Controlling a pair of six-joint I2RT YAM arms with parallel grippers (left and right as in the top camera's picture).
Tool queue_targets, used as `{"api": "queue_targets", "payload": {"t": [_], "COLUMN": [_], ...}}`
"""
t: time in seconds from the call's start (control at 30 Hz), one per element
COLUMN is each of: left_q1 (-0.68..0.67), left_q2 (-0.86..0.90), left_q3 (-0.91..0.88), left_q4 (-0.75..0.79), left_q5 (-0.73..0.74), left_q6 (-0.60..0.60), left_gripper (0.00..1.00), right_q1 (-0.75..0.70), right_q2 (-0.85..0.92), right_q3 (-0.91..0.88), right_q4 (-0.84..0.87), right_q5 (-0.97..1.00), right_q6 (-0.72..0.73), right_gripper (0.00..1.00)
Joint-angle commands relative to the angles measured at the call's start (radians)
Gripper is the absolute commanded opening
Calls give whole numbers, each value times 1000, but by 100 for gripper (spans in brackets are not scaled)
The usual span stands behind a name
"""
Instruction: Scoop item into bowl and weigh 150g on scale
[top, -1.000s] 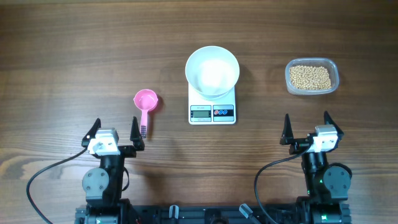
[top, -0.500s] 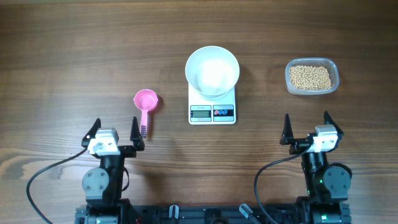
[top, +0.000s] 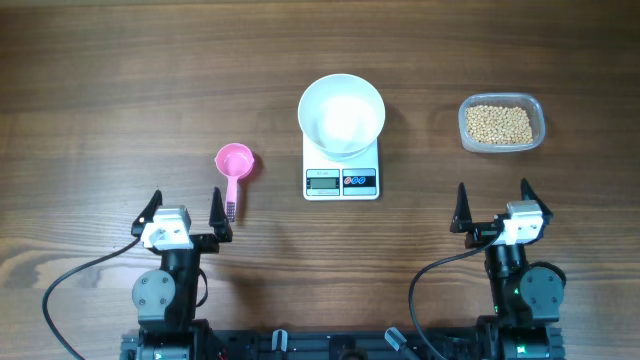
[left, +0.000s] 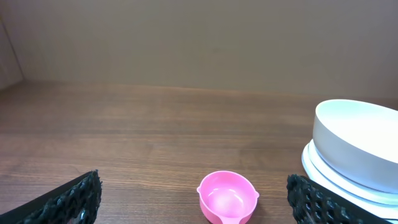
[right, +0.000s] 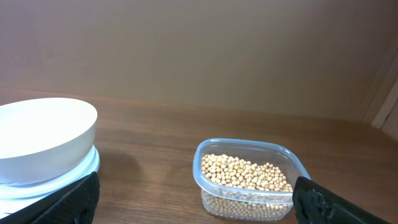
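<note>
Overhead, the pink scoop (top: 235, 161) lies on the table (top: 100, 100) just ahead of the left gripper (top: 185, 197). Its cup is at the far end and its handle runs almost straight back toward the robot, ending just beside the finger nearer the middle of the table. That makes the left arm the nearer one by a clear margin. I'd say the coming move is a short reach forward and slightly inward to take the handle along that axis.

The beans (top: 499, 124) sit in a clear tub (top: 463, 120) on the right, ahead of the right gripper (top: 493, 190) and well apart from it. The white bowl (top: 341, 115) stands empty on the scale (top: 341, 181) in the middle, between scoop and tub, so no scooping has begun by the look of it.

Both arms are folded back at the near edge, their grippers pointing forward and well above the table. Each gripper has its fingers spread wide and holds nothing.
</note>
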Motion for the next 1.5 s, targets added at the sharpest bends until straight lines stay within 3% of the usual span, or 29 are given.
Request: {"api": "queue_targets", "payload": {"t": [0.0, 0.6, 0.73, 0.83, 1.03, 1.13, 1.27, 1.33, 1.4, 1.47], "left_q1": [-3, -3, -3, -3, -3, -5, -5, -5, -5, -5], "left_q2": [-7, -7, -7, -7, -7, -7, -7, -7, -7, -7], "left_q3": [-9, -9, -9, -9, -9, -9, -9, -9, -1, 37], "left_q4": [0, 1, 8, 29, 234, 325, 490, 657, 767, 747], "left_q5": [12, 13, 93, 181, 802, 908, 921, 912, 826, 668], "left_q6": [-10, -11, -11, -11, -154, -160, -269, -320, -383, -446], "left_gripper": [100, 100, 100, 100, 100, 100, 100, 100, 100, 100], "right_q1": [-6, -6, -6, -6, -6, -6, -6, -6, -6, -6], "right_q2": [-8, -8, -8, -8, -8, -8, -8, -8, -8, -8], "right_q3": [-1, -1, -1, -1, -1, -1, -1, -1, -1, -1], "right_q4": [3, 3, 3, 3, 3, 3, 3, 3, 3, 3], "right_q5": [-5, -5, -5, -5, -5, -5, -5, -5, -5, -5], "right_q6": [0, 1, 0, 1, 1, 0, 1, 1, 1, 1], "right_gripper": [100, 100, 100, 100, 100, 100, 100, 100, 100, 100]}}
